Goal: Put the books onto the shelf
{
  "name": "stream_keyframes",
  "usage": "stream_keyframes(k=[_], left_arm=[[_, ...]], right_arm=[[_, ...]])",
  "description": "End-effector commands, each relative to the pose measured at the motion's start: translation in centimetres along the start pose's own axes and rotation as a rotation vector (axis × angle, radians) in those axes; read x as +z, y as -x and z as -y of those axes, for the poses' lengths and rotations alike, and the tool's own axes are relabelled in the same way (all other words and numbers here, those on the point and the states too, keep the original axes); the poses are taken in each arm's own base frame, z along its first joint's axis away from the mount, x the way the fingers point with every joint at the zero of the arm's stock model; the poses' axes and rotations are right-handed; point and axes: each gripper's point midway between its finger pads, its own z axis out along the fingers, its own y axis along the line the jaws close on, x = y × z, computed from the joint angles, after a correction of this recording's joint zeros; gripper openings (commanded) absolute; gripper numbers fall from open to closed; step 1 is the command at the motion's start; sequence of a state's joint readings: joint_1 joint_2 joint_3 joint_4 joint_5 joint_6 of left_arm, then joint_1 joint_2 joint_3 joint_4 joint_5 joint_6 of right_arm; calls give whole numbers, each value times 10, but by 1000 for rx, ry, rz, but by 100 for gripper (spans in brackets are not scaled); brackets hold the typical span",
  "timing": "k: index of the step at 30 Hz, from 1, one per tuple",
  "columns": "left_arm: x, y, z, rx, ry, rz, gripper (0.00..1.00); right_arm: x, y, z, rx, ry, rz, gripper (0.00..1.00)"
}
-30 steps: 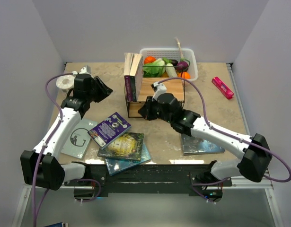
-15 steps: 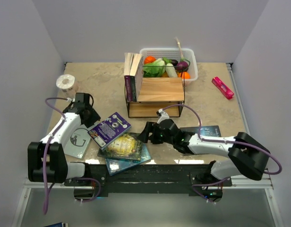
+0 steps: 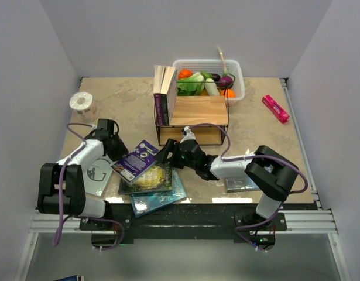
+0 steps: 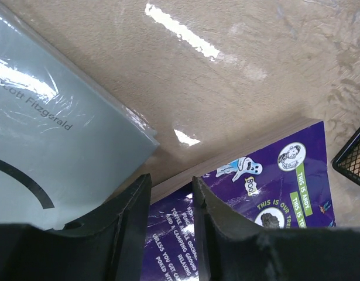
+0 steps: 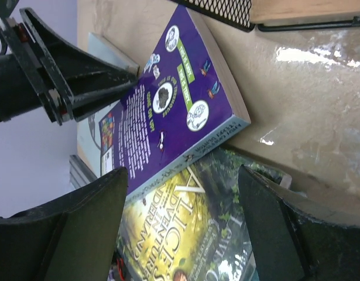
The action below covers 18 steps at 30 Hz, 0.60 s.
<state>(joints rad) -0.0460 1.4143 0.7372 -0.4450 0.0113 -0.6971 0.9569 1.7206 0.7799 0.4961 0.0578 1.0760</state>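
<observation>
Purple book [image 3: 137, 161] lies on the green-gold book [image 5: 185, 234], near the front of the shelf [image 3: 197, 110] and between both grippers. Left gripper [image 4: 167, 178] stands at the book's left corner, beside the grey book [image 4: 45, 129]. Its jaws are a narrow slit apart with nothing between them; contact not discernible. Right gripper [image 5: 180, 175] hangs over the opposite end, jaws spread wide, holding nothing.

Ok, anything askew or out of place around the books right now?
Yes: the purple book lies crooked, one end overlapping the gold book, the rest off the pile. The blue book beneath is skewed too, so the stack is fanned, not squared. Nothing looks spilled or damaged.
</observation>
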Motion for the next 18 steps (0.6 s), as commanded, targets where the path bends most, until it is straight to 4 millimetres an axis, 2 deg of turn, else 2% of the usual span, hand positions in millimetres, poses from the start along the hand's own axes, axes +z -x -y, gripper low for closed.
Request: stream_keyframes(k=[1,4,6,8,11,15,18], left_arm=[[4,-8,-5,64,-7,-24,38],[6,-12,-6,71,-15,-34,37],[6,-16,-4,67,-39,-42,36],[6,-23,-1,62,-76,-50,35],[4,-36,5,65,-143,-75,29],[1,-48,5,79,-179,-80,20],[-6,-52,13,100,-201,-73,16]], right_arm=[[15,13,-8,26,9,62,80],[23,5,-1,29,-15,36,80],[28,2,-3,42,-3,23,80],[31,-9,1,49,-21,-19,79],[25,-20,5,46,-70,-49,79],[12,-37,33,71,-160,-76,80],[12,-48,48,105,-208,-91,80]])
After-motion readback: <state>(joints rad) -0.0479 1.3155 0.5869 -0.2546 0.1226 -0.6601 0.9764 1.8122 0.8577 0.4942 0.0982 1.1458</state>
